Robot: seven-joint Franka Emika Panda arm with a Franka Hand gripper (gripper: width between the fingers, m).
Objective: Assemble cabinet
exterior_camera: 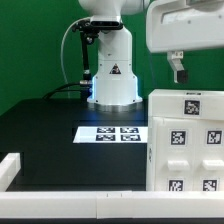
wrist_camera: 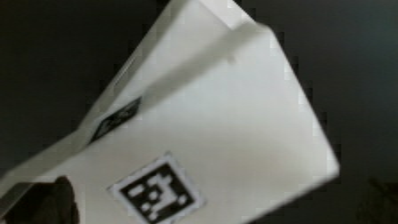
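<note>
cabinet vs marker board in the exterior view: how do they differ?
The cabinet is a bulky white box standing up off the table; the marker board is a thin sheet lying flat. The cabinet sits at the exterior view's right, under the gripper; the marker board lies mid-table in front of the robot base. Both are white with black-and-white square tags.

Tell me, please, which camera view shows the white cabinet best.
The exterior view: there the cabinet stands on the black table, cut off by the right edge, its top and tagged front visible, below the gripper. The wrist view shows only a blurred, tilted white surface of it with two tags.
</note>
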